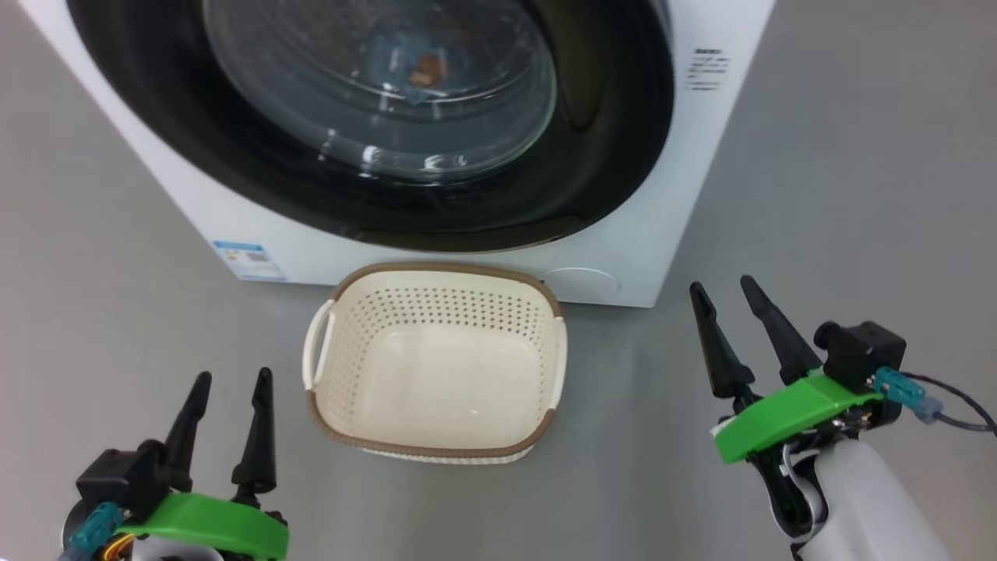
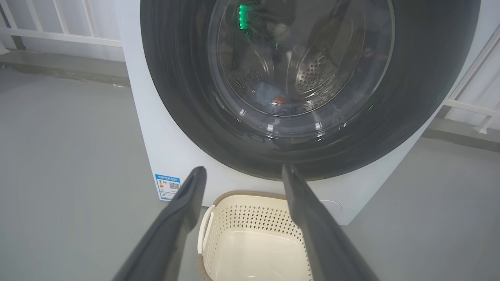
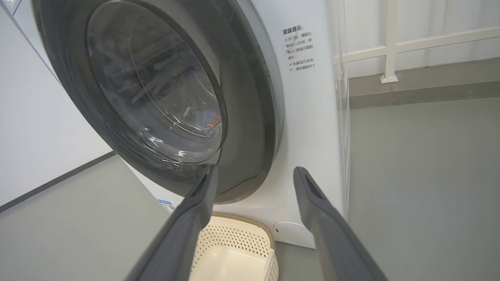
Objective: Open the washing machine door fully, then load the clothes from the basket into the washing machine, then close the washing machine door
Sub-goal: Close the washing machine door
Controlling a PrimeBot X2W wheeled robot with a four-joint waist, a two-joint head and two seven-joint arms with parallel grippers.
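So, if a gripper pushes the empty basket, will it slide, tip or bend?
It would probably slide easily: the basket is empty plastic, likely light, and the grey floor looks smooth. Pushed high at its brown rim, it might tip. Its perforated walls may flex when pinched.

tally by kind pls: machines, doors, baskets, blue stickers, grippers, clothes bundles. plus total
Washing machine: 1
Door: 1
Basket: 1, nothing in it
Blue sticker: 1
Grippers: 2, left gripper and right gripper, both open
Clothes: 1 blue bundle behind the door glass; single pieces cannot be told apart
Total: 7
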